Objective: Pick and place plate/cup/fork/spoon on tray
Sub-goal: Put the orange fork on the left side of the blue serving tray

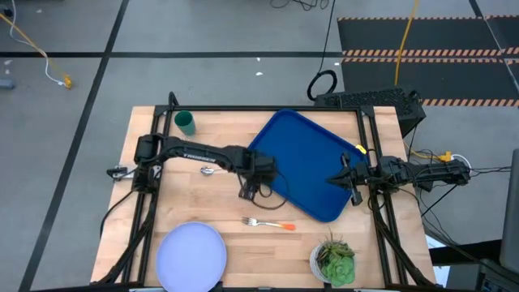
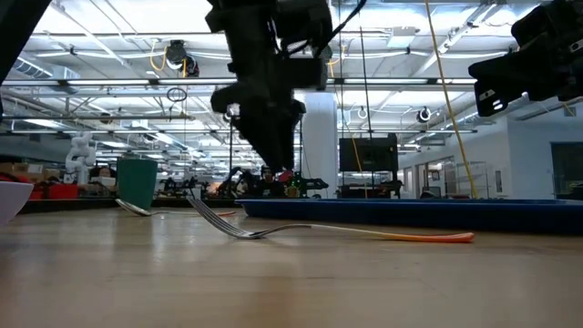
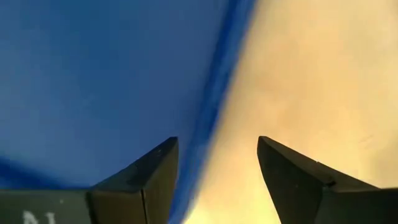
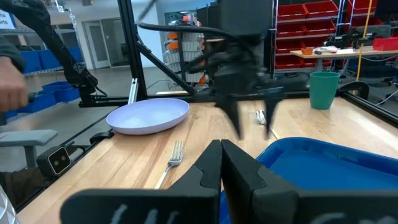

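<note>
The blue tray (image 1: 312, 166) lies slantwise on the table's right half. My left gripper (image 3: 217, 162) is open and points down over the tray's left rim (image 3: 214, 106), one finger above the tray floor and one above the bare wood; it also shows in the high view (image 1: 253, 185). My right gripper (image 4: 221, 163) is shut and empty, above the tray's right part (image 1: 334, 180). The fork (image 1: 268, 223) lies flat in front of the tray. The spoon (image 1: 209, 169) lies left of the tray, under my left arm. The green cup (image 1: 185, 122) stands at the far left. The plate (image 1: 190, 255) rests at the near left edge.
A white pot with a green plant (image 1: 334, 261) stands at the near right, close to the tray's near corner. Black frame rails (image 1: 369, 146) run along the table's sides. Bare wood (image 1: 243, 251) lies between the plate and the pot.
</note>
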Action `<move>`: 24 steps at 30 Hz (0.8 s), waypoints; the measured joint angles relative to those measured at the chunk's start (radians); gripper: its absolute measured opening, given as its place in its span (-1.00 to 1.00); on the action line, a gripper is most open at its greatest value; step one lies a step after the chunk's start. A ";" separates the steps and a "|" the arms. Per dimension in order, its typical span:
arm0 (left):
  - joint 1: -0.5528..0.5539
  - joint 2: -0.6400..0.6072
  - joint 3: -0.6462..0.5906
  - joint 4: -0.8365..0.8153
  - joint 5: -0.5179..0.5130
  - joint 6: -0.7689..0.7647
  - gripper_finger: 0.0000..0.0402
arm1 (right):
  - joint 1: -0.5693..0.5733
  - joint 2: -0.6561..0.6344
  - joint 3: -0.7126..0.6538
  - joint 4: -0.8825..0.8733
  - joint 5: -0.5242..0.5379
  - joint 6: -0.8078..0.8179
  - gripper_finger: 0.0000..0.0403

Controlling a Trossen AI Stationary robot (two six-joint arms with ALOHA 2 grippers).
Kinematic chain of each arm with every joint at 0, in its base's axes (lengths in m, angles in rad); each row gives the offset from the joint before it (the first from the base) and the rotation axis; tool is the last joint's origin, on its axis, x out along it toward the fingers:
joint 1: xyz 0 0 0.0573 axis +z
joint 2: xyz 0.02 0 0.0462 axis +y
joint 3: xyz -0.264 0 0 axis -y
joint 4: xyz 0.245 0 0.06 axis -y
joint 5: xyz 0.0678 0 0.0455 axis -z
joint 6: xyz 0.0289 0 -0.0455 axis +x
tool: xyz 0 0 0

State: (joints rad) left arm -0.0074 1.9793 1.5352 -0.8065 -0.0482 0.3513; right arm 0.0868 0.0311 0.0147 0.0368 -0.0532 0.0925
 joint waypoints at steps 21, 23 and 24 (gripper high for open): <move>-0.202 0.000 0.000 0.084 0.074 -0.630 0.09 | 0.000 0.000 0.000 0.000 0.000 0.000 -1.00; -0.208 0.000 0.000 0.105 0.074 -0.662 0.09 | 0.000 0.000 0.000 0.000 0.000 0.000 -1.00; -0.212 0.000 0.000 0.114 0.074 -0.670 0.09 | 0.000 0.000 0.000 0.000 0.000 0.000 -1.00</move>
State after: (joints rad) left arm -0.2196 1.9793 1.5352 -0.6927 0.0258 -0.3191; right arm 0.0866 0.0313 0.0150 0.0368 -0.0536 0.0925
